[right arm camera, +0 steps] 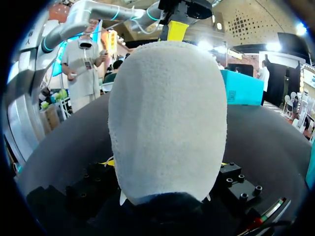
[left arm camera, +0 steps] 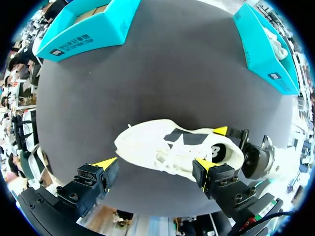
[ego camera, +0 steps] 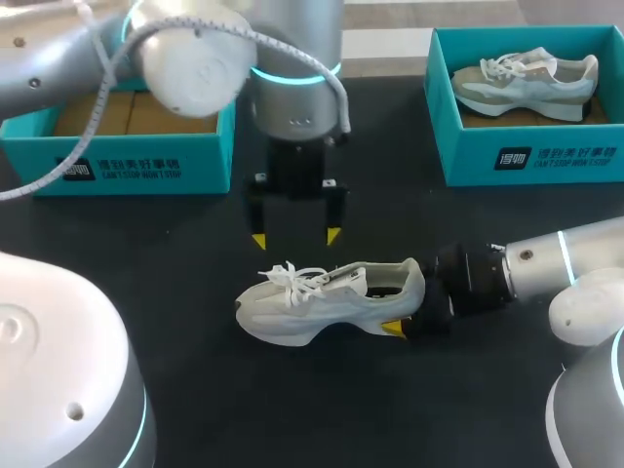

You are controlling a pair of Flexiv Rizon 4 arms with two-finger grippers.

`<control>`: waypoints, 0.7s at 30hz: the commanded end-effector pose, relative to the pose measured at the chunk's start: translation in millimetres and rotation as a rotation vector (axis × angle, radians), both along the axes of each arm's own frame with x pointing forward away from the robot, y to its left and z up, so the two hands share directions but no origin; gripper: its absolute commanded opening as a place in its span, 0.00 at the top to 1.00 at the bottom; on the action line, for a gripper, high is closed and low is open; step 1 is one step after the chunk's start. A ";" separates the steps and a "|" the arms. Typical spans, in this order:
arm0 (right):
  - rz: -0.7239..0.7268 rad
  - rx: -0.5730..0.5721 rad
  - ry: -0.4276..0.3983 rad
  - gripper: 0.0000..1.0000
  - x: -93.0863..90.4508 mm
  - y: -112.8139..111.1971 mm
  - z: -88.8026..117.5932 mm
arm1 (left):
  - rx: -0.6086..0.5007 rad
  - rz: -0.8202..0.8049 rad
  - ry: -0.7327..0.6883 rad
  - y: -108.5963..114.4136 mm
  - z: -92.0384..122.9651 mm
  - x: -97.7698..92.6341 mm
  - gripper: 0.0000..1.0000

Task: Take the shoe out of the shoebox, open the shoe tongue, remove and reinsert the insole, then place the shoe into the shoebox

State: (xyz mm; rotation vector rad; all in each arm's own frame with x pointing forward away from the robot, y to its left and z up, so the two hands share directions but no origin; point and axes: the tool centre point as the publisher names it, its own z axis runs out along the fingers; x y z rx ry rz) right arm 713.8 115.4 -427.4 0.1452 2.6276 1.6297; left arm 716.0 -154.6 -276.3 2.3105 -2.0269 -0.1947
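The white shoe (ego camera: 322,302) sits in the middle of the black table (ego camera: 175,292), outside the boxes. The right tool (ego camera: 408,310) squeezes its heel from both sides. The left tool (ego camera: 295,237) hangs just above the shoe, wide open, holding nothing. One blue box (ego camera: 136,161) stands far left. Another blue box (ego camera: 531,156) far right has a second shoe (ego camera: 526,83) inside.

Exhibition hall with robot demo table (ego camera: 292,409)
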 end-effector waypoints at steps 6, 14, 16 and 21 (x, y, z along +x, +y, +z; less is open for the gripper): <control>-0.001 -0.005 0.001 1.00 1.9 4.6 -3.5 | 0.021 -0.028 -0.019 -49.5 -13.8 -12.4 0.00; -0.001 -0.005 0.001 1.00 1.9 4.6 -3.5 | 0.039 -0.058 -0.022 -77.2 -30.1 -16.7 0.00; -0.001 -0.005 0.001 1.00 1.9 4.6 -3.5 | 0.053 -0.062 -0.020 -80.5 -36.0 -17.5 0.00; -0.001 -0.005 0.001 1.00 1.9 4.6 -3.5 | 0.091 -0.057 -0.025 -84.4 -50.2 -18.7 0.00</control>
